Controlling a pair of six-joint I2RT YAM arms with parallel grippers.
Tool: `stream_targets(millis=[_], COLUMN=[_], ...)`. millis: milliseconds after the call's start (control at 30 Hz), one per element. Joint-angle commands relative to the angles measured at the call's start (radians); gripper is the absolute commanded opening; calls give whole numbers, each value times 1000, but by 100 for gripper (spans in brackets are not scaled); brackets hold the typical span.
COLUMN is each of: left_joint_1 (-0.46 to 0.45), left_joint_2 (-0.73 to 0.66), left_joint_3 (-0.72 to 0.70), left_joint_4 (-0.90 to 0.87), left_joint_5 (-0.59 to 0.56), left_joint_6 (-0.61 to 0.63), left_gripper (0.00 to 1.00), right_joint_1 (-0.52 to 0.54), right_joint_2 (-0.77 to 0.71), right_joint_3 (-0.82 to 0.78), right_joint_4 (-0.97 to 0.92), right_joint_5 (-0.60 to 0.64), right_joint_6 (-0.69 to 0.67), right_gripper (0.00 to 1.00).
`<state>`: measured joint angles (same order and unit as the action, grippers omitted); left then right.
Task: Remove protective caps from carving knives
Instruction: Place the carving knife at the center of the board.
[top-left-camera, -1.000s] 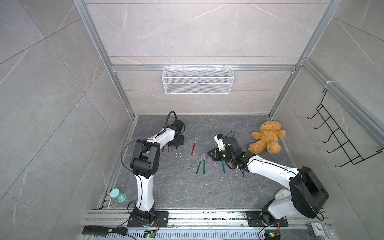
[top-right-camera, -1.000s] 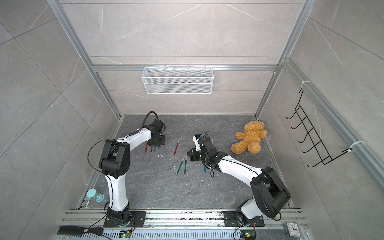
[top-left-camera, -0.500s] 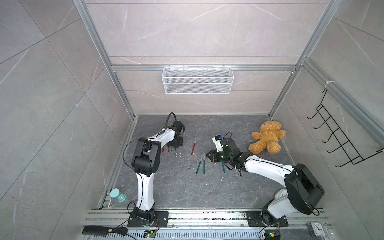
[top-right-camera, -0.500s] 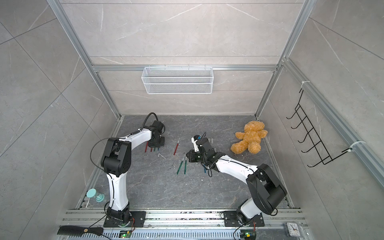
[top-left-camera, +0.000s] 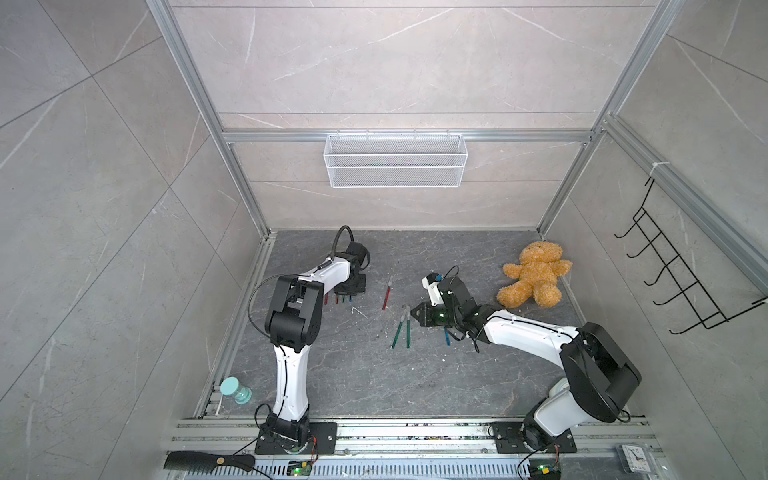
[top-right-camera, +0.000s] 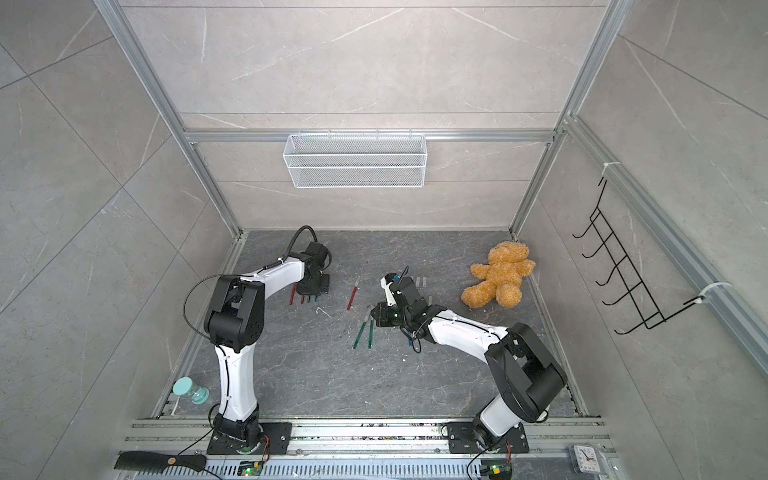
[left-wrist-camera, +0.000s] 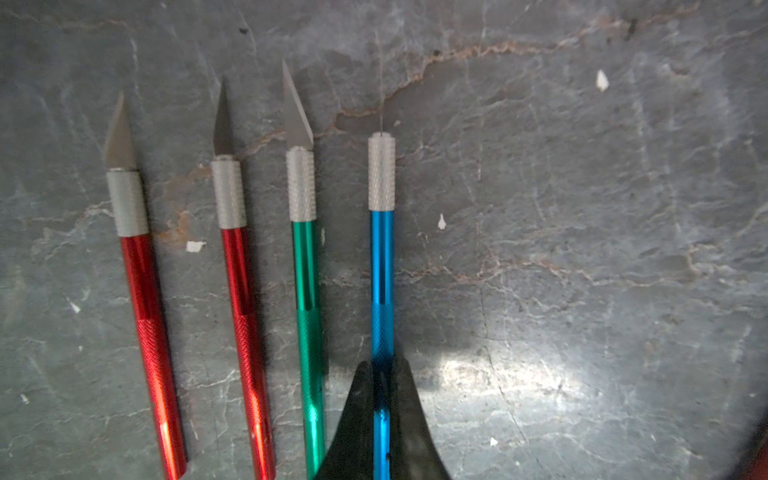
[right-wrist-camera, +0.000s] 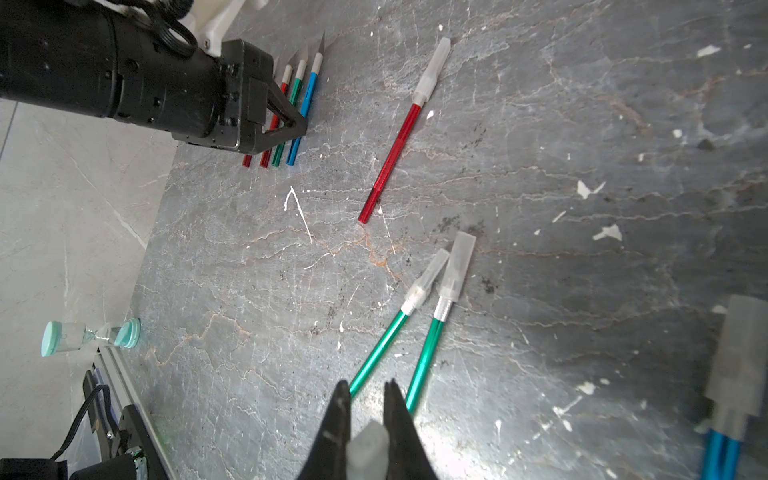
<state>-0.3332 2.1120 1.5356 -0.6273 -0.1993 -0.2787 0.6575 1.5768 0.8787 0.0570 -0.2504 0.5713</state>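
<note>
4 bare knives (left-wrist-camera: 305, 266) lie abreast; several capped knives (right-wrist-camera: 428, 353) to their right.

Brown teddy bear (top-left-camera: 534, 276), white wire basket (top-left-camera: 395, 160), black wall hooks (top-left-camera: 681, 282), black comb (top-left-camera: 208, 461), teal hourglass (top-left-camera: 235, 390), small clock (top-left-camera: 636, 457)

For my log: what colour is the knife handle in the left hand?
Blue. The left hand grips that knife; clearest in left wrist view.

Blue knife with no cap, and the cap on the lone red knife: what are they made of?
The uncapped blue knife looks like metal: shiny coloured handle with bright glints, probably anodised aluminium, and a dull grey knurled collar. The cap on the lone red knife looks like plastic: milky, matte, half see-through.
</note>
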Motion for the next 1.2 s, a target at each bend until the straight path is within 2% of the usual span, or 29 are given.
stream_targets(millis=[0,233,600,900,1167], left_joint_1=[4,3,-16,-27,-35], left_joint_2=[16,-1,-12,-47,-142], left_joint_3=[20,9,9,15,8], left_joint_4=[-31,-34,-51,-52,-49], left_joint_5=[-11,-6,-8,-9,3], left_joint_6=[15,10,10,15,13], left_gripper=[0,2,20,25,37], right_joint_1=[11,14,19,24,27], right_joint_2=[-2,-22,-37,-44,-41], right_joint_3=[11,9,11,11,14], right_joint_4=[10,-1,-11,-18,-21], right_joint_5=[-7,7,12,19,25], right_joint_6=[-22,-30,-33,-36,-37], right_gripper=[0,0,0,0,0])
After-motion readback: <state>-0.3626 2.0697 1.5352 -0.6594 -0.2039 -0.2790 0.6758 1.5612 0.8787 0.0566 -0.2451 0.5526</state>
